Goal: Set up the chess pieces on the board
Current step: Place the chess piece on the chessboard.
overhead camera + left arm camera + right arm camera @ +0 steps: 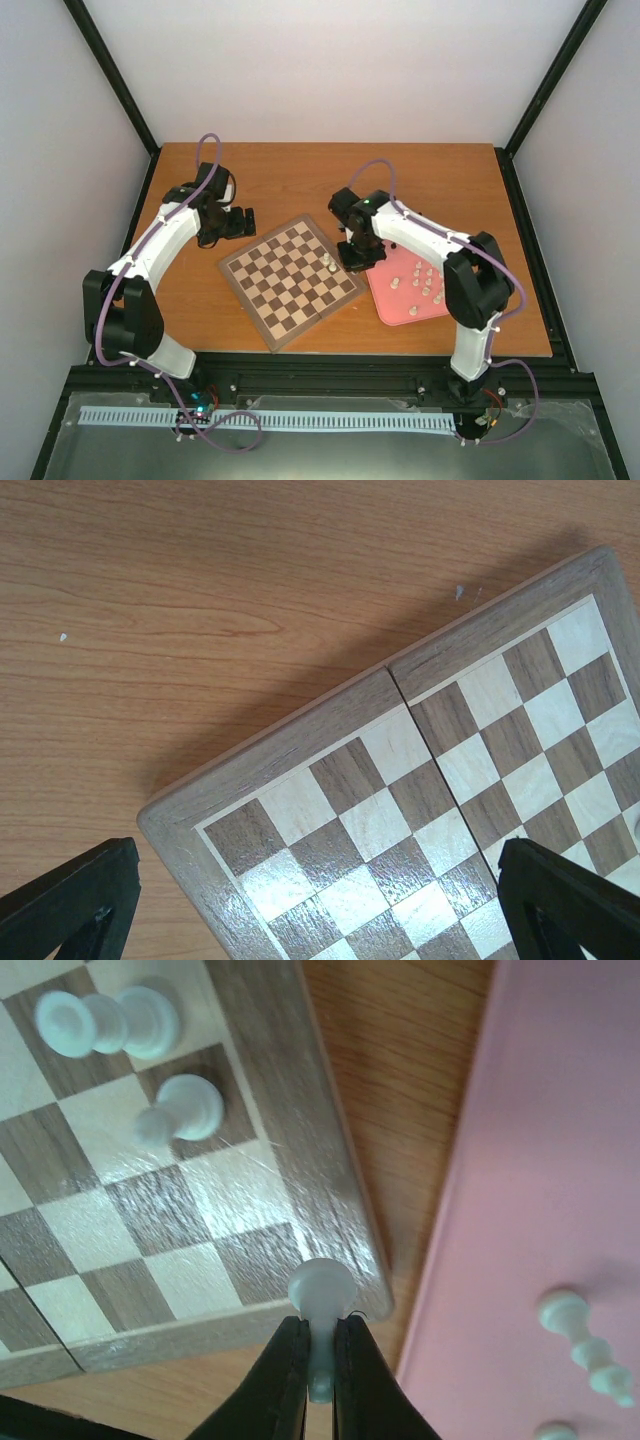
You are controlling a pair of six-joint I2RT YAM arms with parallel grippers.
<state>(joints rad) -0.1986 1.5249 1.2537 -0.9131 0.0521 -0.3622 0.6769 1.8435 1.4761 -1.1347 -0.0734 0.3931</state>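
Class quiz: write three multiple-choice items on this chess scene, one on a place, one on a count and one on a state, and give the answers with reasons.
1. In the top view, where is the pink tray relative to the board?
A) to its left B) on top of it C) to its right

2. In the right wrist view, how many white pieces are on the board's squares?
A) two B) none C) six

3. The right tool is:
A) wide open B) shut on a white piece C) shut on nothing

Answers:
1 C: the tray lies beside the board's right corner.
2 A: two sit near the board's edge.
3 B: the tool pinches the piece's stem.
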